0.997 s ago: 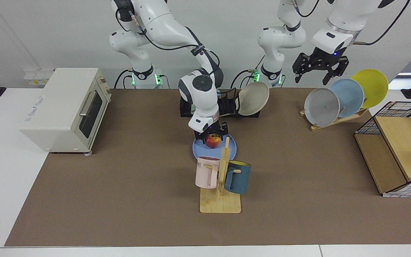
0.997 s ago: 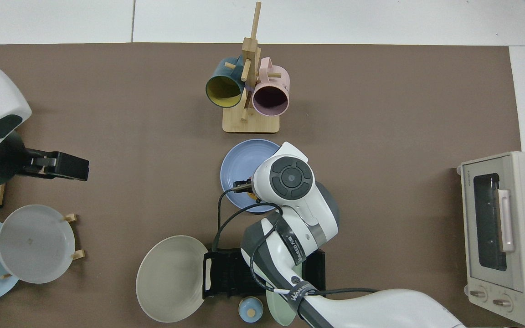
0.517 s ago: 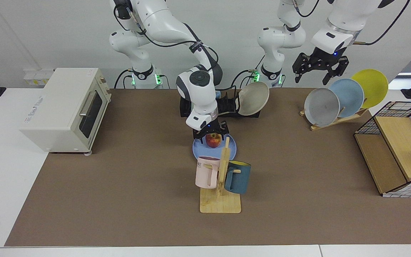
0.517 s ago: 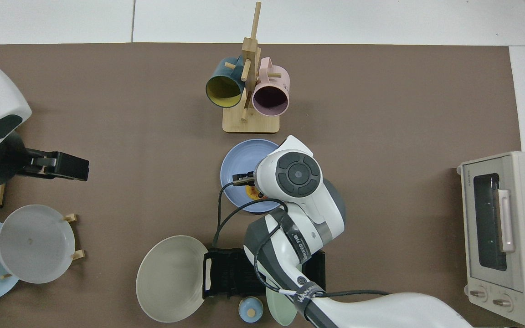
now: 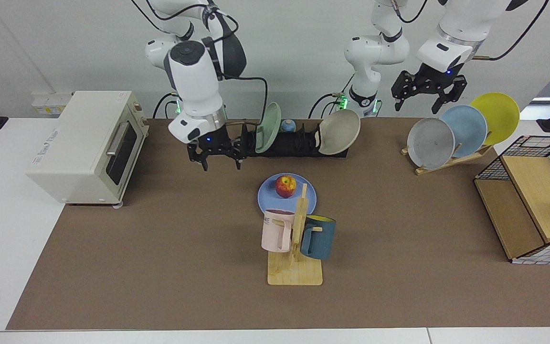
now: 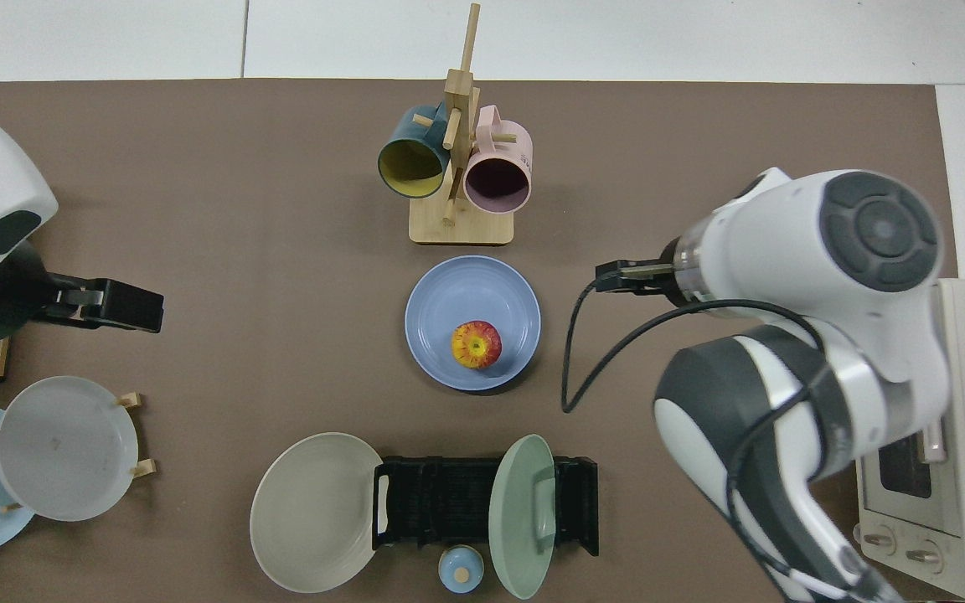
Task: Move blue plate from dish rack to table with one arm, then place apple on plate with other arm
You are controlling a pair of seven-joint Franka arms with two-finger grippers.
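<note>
The small red-and-yellow apple [image 5: 285, 186] sits on the round periwinkle-blue plate [image 5: 268, 197] flat on the brown bench [image 5: 160, 248] — both steps look done — with the right gripper [image 5: 216, 155] raised, fingers spread and empty, and the left gripper [image 5: 428, 98] waiting, fingers spread, far right.

The pink mug [image 5: 277, 230] on the wooden mug tree [image 5: 296, 253] shows the letters "ME". Print on the toaster oven [image 5: 86, 145] is too small to read.
</note>
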